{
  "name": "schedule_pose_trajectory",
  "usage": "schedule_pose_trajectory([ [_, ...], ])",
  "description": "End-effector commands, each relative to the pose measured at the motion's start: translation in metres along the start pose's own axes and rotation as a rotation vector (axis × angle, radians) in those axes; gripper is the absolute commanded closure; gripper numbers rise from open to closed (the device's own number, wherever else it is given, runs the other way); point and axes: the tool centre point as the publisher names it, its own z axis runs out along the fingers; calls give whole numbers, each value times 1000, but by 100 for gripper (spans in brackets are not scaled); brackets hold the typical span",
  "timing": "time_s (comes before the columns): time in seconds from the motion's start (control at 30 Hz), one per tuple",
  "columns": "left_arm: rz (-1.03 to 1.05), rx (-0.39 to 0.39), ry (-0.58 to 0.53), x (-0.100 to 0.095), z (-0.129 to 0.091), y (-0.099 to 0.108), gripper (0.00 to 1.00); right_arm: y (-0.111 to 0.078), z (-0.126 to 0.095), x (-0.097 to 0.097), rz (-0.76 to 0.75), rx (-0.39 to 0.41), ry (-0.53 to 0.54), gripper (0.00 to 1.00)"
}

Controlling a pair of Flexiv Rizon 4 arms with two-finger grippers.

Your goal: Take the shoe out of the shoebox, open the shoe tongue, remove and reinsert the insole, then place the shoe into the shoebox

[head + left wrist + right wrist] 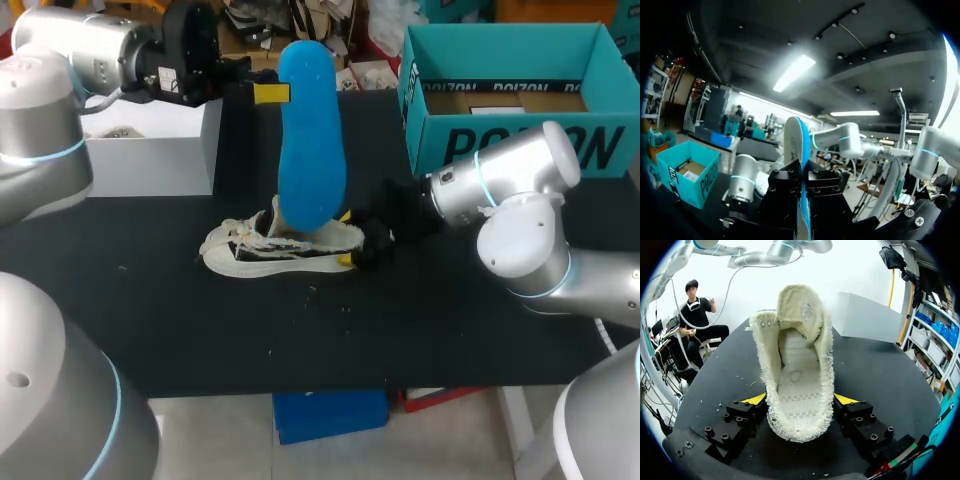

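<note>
The left hand pinches the top of the blue insole upright over the shoe, which the right hand clamps at the heel on the desk, so a steep push could buckle the insole against its collar.

A white box is sitting at the far left of the black table, and small pale specks are lying scattered near the table's middle.
</note>
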Motion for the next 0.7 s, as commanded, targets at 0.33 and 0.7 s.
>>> schedule_pose_trajectory([
  [0.33,-10,2,-26,9,1,-1,100,-4,3,0,1,3,-1,100],
  [0.7,-10,2,-26,9,0,-3,100,-4,3,0,1,3,-1,100],
])
